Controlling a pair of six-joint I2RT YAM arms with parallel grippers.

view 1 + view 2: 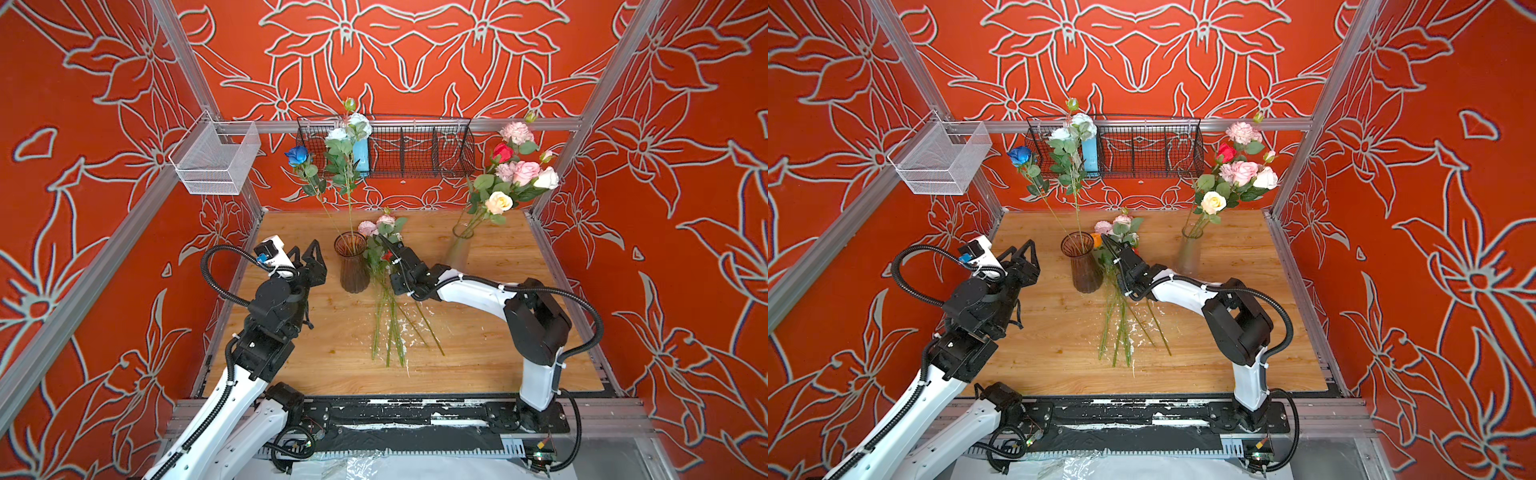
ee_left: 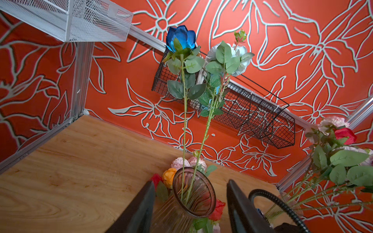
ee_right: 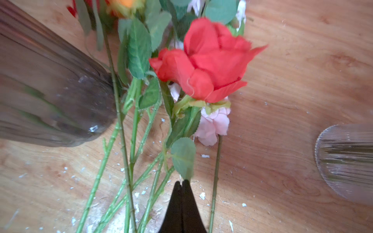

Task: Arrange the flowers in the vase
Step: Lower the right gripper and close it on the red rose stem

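Loose flowers point(image 1: 390, 320) lie mid-surface point(image 1: 478, 357), stems toward the near edge; the right end effector point(image 3: 182, 185) is closed over them, tips at a leaf of the red rose point(image 3: 207, 60). The left end effector point(image 1: 306, 251) hangs open beside the brown vase point(image 1: 353, 266) holding a blue rose point(image 1: 298, 155). A filled clear vase point(image 1: 459, 249) stands near the far right corner.

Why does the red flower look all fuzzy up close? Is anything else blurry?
Right wrist view: the red rose is close up, so its petals look soft, and the clear vase at the edge is smeared. Left wrist view: the blue rose is crisp. Both top views: sharp.
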